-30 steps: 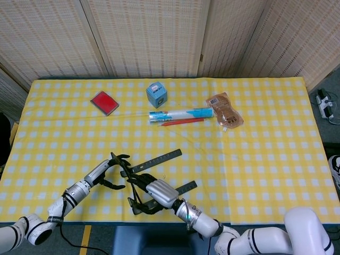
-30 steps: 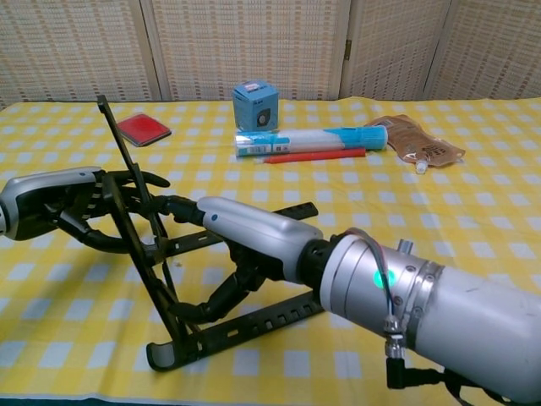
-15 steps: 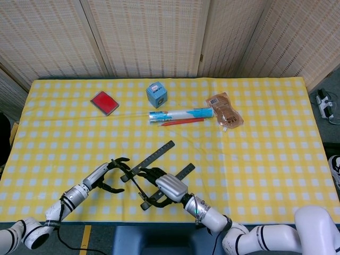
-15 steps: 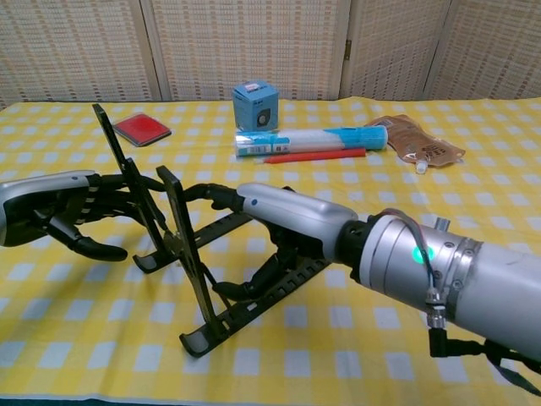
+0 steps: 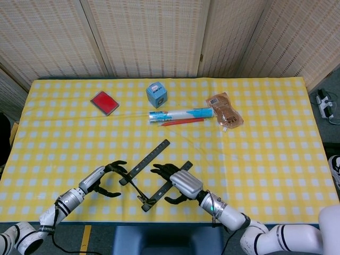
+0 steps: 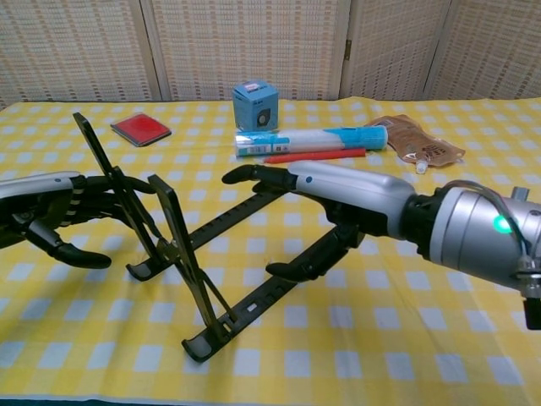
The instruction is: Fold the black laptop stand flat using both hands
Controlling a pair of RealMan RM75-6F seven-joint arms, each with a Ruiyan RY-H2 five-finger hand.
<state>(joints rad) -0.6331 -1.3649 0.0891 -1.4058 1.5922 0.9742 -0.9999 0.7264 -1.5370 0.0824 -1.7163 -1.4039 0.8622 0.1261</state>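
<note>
We are looking at the black laptop stand [image 6: 203, 254] sitting near the front edge of the counter [image 5: 265, 149], between our two hands; its long base rails are lying on the checked cloth while its support arms are standing up at a steep tilt, so we are judging the fold as not yet done; the stand is plainly upright rather than flat. Our left hand [image 6: 51, 216] is curling around the left upright arm, and we are reading it as only resting its fingers against that arm, though the chest view is not showing the contact cleanly. Our right hand [image 6: 313, 190] is hovering over the right base rail with its fingers spread; it is holding nothing that we can see, and whether its lower fingers are touching the rail we cannot tell. What is remaining, in our judgement, is the whole collapse: pressing the upright arms down onto the rails while steadying the base; the hinges are looking free enough to slip, so the base may be skidding if we are pushing unevenly.
</note>
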